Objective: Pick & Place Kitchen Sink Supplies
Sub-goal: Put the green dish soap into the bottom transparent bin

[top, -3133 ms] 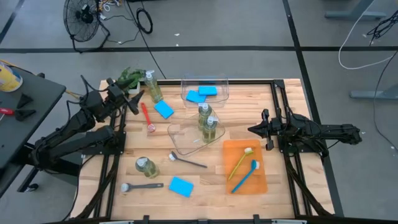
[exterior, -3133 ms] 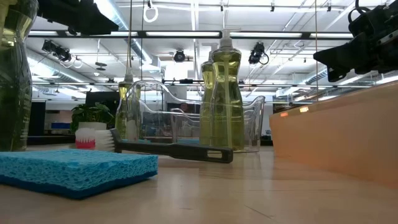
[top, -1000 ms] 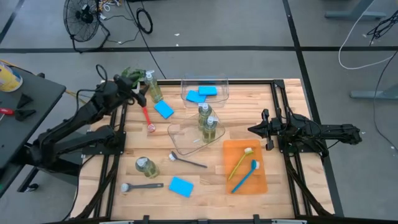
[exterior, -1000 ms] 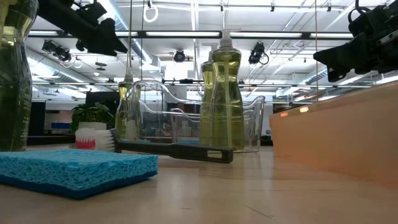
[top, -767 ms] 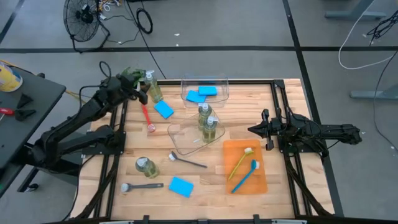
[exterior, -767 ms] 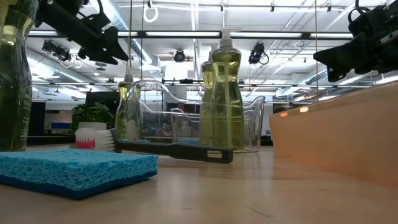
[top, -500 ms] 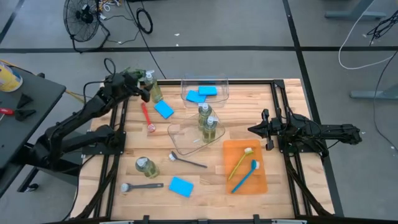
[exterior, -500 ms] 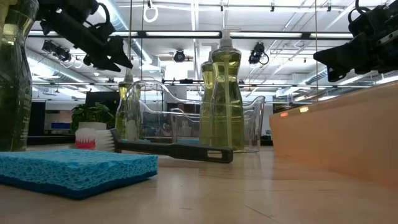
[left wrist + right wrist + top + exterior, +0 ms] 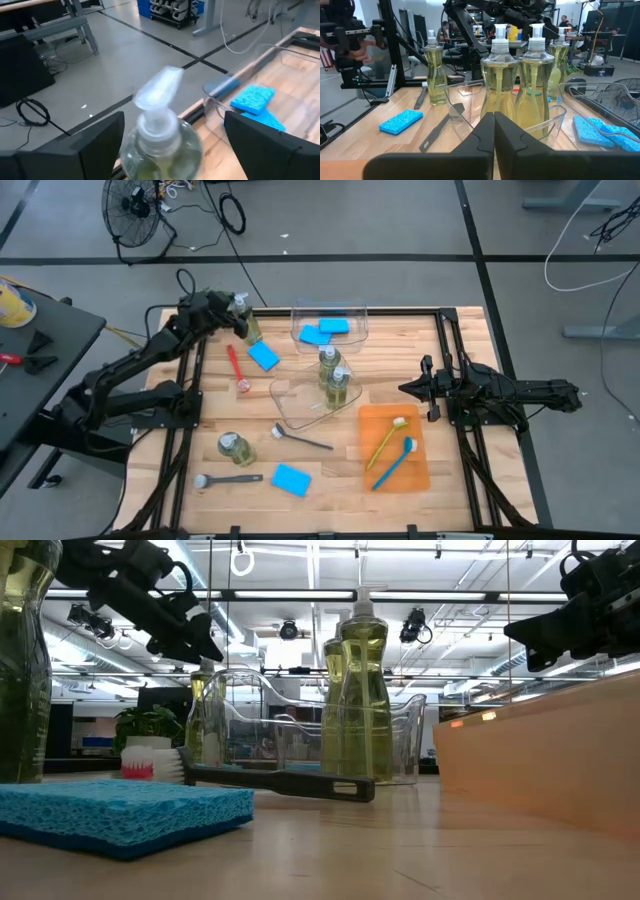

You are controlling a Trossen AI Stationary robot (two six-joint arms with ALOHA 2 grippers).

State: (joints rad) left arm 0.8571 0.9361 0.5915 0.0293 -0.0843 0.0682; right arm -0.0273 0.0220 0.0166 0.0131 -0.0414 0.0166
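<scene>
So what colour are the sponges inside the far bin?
Bright blue sponges, clearest in the high view.

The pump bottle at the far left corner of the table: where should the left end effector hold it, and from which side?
Probably around the narrow neck, just under the pump head, coming level from the table's left edge. The pump bottle stands upright, already between the open fingers of the left end effector; the rounded body below looks too wide.
</scene>
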